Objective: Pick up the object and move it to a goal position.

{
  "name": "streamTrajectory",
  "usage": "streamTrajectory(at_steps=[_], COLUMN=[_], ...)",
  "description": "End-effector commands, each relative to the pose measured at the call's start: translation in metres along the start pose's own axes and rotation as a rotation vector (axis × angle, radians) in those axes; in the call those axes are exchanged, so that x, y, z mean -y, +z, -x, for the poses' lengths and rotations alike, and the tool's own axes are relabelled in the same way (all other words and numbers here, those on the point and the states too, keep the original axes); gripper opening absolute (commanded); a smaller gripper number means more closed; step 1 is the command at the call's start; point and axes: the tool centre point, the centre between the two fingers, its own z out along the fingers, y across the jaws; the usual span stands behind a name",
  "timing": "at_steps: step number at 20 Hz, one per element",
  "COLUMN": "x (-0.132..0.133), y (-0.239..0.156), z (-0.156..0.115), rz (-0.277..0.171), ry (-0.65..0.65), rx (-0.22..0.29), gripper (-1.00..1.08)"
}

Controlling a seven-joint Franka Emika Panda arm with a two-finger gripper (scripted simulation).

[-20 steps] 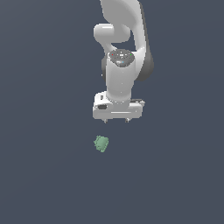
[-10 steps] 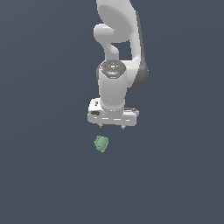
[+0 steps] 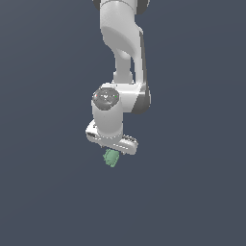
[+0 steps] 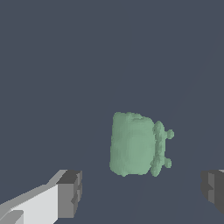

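Flat, even, dim light on a slate-grey ground. No cast shadows or glare. The arm (image 3: 120, 72) shows soft shading. Renders look slightly soft, without edge distortion.

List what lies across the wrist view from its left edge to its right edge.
Left finger of the end effector → pale-green lumpy object → right finger, with dark floor behind all of them.
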Motion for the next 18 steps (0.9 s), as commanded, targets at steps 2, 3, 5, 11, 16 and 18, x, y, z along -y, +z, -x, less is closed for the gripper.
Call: streamTrajectory(at_steps=[2, 3, 5, 11, 16, 18], x=[-0.007, -0.009, -0.010, -0.011, -0.011, -0.011], y=[0.010, 0.012, 0.014, 0.018, 0.039, 0.050], z=[-0.007, -0.009, -0.010, -0.010, -0.010, -0.009], rz=[0.000, 0.000, 0.001, 0.001, 0.001, 0.001], ry=[0.055, 0.065, 0.078, 0.076, 0.079, 0.080], rx=[0.004, 0.005, 0.006, 0.006, 0.006, 0.006], gripper=[1.00, 1.00, 1.00, 1.00, 1.00, 1.00])
